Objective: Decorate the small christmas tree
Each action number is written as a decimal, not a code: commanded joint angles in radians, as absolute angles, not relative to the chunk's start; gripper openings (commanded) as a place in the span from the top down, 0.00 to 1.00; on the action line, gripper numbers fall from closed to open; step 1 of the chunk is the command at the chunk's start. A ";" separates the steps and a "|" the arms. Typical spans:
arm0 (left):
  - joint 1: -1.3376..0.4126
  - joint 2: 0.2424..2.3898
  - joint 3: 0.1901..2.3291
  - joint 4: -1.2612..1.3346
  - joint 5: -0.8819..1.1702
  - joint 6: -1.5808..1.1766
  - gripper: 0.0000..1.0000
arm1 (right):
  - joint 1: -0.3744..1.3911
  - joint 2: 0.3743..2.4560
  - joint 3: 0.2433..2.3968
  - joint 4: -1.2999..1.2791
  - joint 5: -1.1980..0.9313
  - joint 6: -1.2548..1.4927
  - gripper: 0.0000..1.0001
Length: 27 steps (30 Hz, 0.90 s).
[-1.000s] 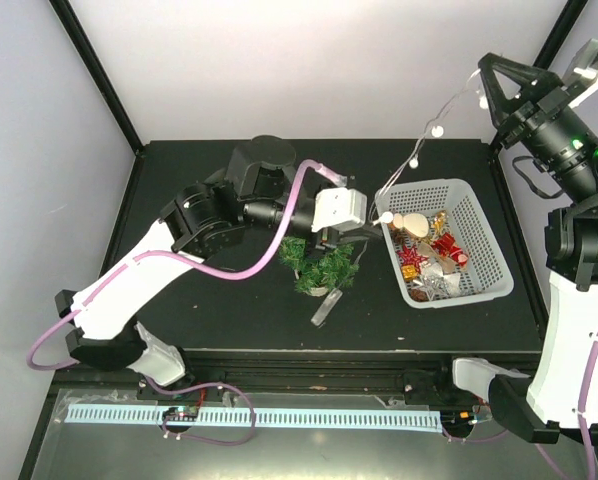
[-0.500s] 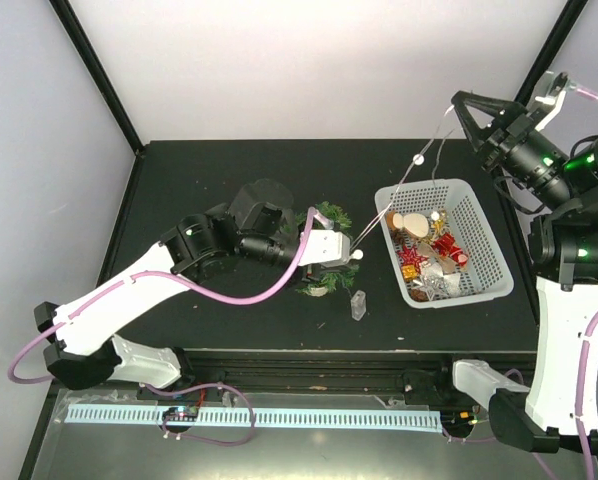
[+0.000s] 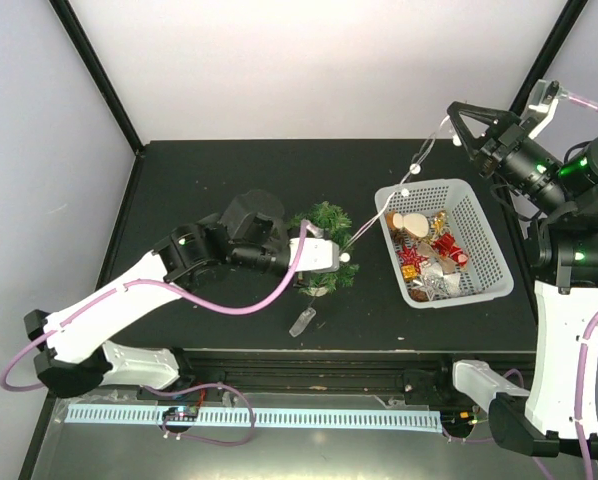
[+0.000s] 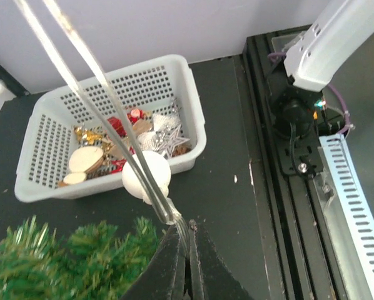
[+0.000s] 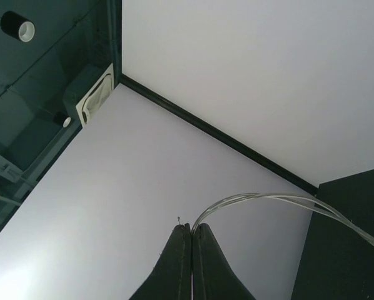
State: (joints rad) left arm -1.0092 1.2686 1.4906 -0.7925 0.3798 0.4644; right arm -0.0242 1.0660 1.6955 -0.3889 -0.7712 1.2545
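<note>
The small christmas tree point(image 3: 328, 217) stands mid-table, partly hidden by my left wrist; its green top shows in the left wrist view point(image 4: 62, 262). A clear light string point(image 3: 379, 214) with white round bulbs runs from my left gripper point(image 3: 341, 262) up to my right gripper point(image 3: 455, 116). My left gripper point(image 4: 188, 229) is shut on the string just below a white bulb point(image 4: 146, 177), right beside the tree. My right gripper point(image 5: 192, 226) is shut on the string's point(image 5: 268, 197) other end, held high above the table's far right. A clear end piece point(image 3: 301, 322) lies in front of the tree.
A white mesh basket point(image 3: 497, 272) at the right holds several ornaments: wooden discs, red and gold bows, a silver star. It also shows in the left wrist view point(image 4: 193, 119). The black frame rail and right arm base point(image 4: 299, 119) line the near edge.
My left arm has drawn back to the left, uncovering more of the tree. The clear end piece swung from right of the tree to its front left. My right gripper dipped slightly.
</note>
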 commanded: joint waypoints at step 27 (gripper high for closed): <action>-0.819 1.053 1.212 -0.713 0.437 0.464 0.98 | 0.113 1.271 1.872 -0.370 -0.759 1.199 0.99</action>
